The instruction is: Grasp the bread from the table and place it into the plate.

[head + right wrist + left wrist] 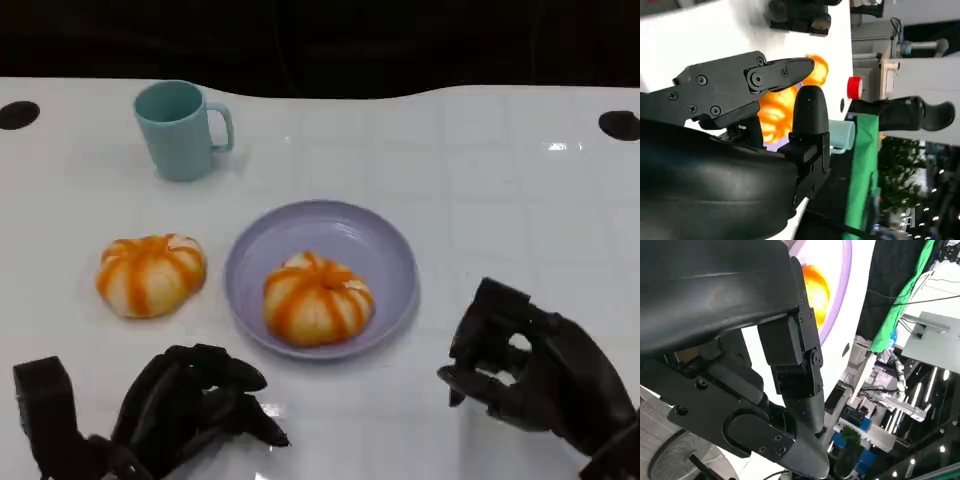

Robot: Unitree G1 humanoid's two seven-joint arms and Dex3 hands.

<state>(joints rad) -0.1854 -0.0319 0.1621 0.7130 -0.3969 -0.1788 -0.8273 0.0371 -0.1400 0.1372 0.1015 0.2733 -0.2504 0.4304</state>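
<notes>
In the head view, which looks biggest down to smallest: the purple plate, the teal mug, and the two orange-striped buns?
1. Round lavender plate, clearly widest.
2. Orange-striped bread bun in the plate and orange-striped bread bun on the table: look alike, so no ranking between them.
3. Light teal mug, though it stands farther away.

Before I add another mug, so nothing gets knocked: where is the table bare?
Bare white table lies right of the teal mug and beyond the lilac plate. It is crowded between the orange-striped bun and the plate.

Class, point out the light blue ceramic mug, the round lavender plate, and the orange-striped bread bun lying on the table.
Light blue ceramic mug [180, 132], head view, body.
Round lavender plate [385, 250], head view, bare inner surface.
Orange-striped bread bun on the table [150, 274], head view, top.
</notes>
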